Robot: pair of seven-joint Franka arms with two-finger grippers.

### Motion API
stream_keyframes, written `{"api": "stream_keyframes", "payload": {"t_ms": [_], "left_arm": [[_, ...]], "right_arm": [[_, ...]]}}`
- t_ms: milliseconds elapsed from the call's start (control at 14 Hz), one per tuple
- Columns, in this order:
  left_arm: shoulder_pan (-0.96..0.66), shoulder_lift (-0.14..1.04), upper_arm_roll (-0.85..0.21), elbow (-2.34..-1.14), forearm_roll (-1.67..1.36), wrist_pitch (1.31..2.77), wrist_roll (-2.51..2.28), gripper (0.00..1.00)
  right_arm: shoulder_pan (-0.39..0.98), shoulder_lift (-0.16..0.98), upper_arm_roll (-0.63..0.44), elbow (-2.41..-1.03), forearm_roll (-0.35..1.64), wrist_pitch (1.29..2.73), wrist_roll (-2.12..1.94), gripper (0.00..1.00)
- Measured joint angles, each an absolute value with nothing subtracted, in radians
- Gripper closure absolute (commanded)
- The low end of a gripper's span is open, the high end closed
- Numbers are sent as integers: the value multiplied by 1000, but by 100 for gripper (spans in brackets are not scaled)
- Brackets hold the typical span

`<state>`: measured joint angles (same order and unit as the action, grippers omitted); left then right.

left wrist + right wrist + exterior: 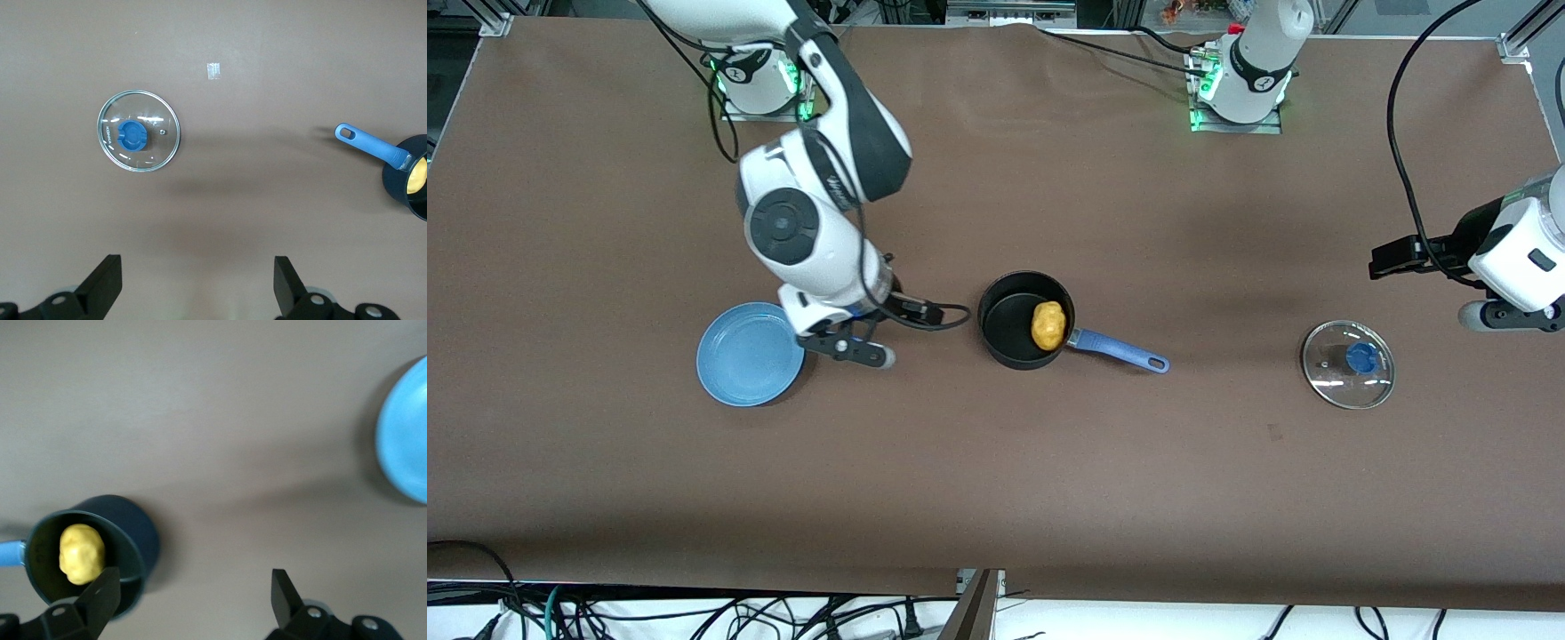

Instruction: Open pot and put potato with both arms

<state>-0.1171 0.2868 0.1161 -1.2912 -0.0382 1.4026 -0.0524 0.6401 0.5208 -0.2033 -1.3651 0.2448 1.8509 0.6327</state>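
1. The pot [1024, 320], a small round black saucepan, is seen at the centre of the front view, uncovered. Its straight blue handle [1119, 349] runs toward the lower right of the frame and ends in a loop hole.
2. The potato [1048, 325], lumpy, oval and yellow-orange, lies inside the pot against the wall on the handle side.
3. The lid [1347, 364], a glass disc with a metal rim and a blue knob, lies flat on the table at the right of the frame, well apart from the pot.
4. The right gripper [845, 342] is held between the plate [749, 354] and the pot, its fingers [101, 593] spread wide and empty; the pot lies just beside it, so this arm is judged the nearer one.
5. The left gripper [198, 283] is shown wide and empty near the lid, at the right edge of the front view.
6. The plate is flat, smooth and light blue; the table [996, 498] is covered by a matt brown cloth.
7. Both steps of the task appear done.
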Motion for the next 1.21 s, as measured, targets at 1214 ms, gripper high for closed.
{"api": "stream_keyframes", "payload": {"t_ms": [1214], "left_arm": [[-119, 287, 116, -1285, -38, 1404, -52, 0]], "right_arm": [[146, -78, -50, -1700, 60, 1501, 63, 0]]}}
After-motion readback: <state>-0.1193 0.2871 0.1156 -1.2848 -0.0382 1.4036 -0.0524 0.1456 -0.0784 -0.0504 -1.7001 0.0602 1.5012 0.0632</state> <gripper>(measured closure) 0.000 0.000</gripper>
